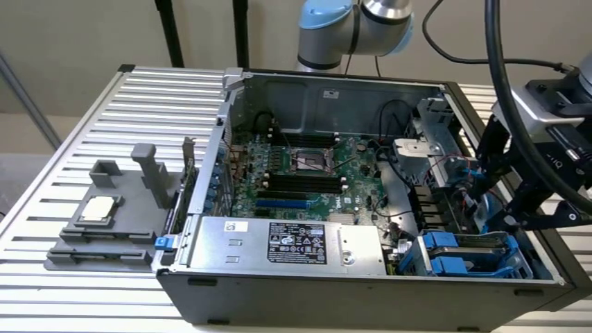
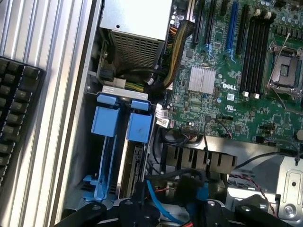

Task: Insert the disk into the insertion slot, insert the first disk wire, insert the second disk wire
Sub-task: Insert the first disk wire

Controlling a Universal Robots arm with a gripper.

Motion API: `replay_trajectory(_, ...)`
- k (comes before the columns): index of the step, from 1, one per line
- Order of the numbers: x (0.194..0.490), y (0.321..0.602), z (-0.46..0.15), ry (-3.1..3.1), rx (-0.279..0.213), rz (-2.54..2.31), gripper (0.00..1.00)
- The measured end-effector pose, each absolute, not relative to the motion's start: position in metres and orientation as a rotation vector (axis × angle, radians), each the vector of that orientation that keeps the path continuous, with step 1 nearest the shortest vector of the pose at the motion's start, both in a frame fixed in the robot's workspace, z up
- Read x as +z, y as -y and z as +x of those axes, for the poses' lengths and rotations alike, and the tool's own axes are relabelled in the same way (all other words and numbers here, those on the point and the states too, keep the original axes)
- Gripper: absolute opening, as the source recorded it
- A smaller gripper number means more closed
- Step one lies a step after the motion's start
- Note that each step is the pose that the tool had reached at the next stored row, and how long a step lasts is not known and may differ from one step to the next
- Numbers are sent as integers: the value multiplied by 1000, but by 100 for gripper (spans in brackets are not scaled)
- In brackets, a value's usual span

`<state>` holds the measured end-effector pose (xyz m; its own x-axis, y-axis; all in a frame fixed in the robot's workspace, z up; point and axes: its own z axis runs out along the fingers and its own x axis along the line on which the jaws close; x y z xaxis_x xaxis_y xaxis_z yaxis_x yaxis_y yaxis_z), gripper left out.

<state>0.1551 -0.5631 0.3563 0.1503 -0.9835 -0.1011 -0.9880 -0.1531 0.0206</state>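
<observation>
**Disk seated, gripper over the wires**

The disk [image 2: 134, 165] stands on edge in the insertion slot [image 1: 507, 258], at the 4 o'clock corner of the case [image 1: 370, 291] in the exterior view. Its blue frame [image 2: 140, 126] looks pushed home, so the first step appears done. The gripper [image 1: 509, 211] hangs just beside the slot, at about 3 o'clock, about level with the rim of the case, where a blue wire [image 2: 158, 201] loops past it. I judge this position suits cable work. It is part open, not closed on that wire.

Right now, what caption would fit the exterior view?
The gripper hangs by the blue-railed slot of an open computer case.
</observation>
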Motion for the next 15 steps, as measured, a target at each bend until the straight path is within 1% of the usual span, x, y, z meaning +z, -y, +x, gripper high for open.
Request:
replay_trajectory(6, 356, 567, 146, -1994, 140, -2359, 50)
replay_trajectory(11, 357, 588, 146, -1998, 149, -2361, 50)
replay_trajectory(15, 357, 598, 148, -1998, 166, -2361, 50)
